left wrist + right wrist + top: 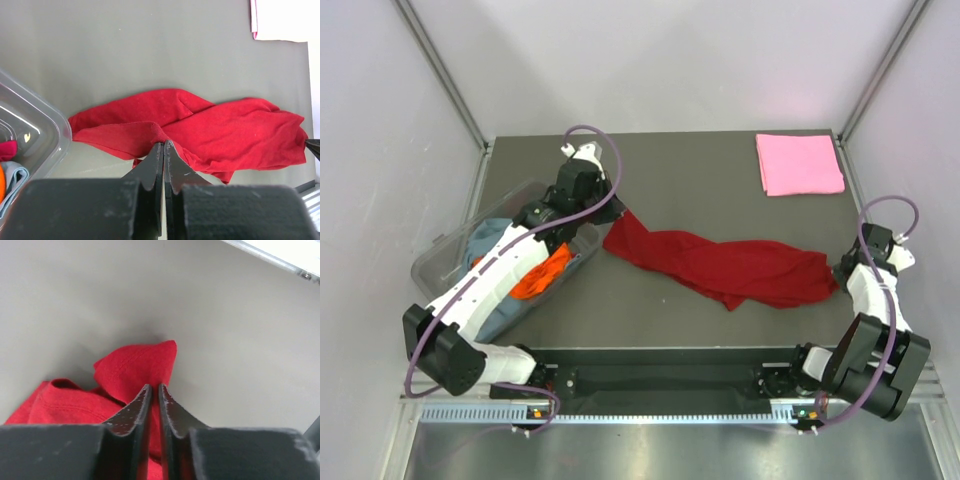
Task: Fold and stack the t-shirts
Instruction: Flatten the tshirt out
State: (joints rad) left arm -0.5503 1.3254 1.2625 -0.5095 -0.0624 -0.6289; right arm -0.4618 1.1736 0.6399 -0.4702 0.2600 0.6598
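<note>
Five t-shirts (720,265), one clear tub (428,265) — two arms (490,280)

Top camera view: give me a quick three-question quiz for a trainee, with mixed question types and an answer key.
1. Fill in: the tub sits on the table's ____ side.
2. True or false: the pink shirt lies folded at the far right corner.
3. The left gripper and right gripper each pinch the: A) red shirt B) pink shirt C) tub

Key: 1 left; 2 true; 3 A
</note>
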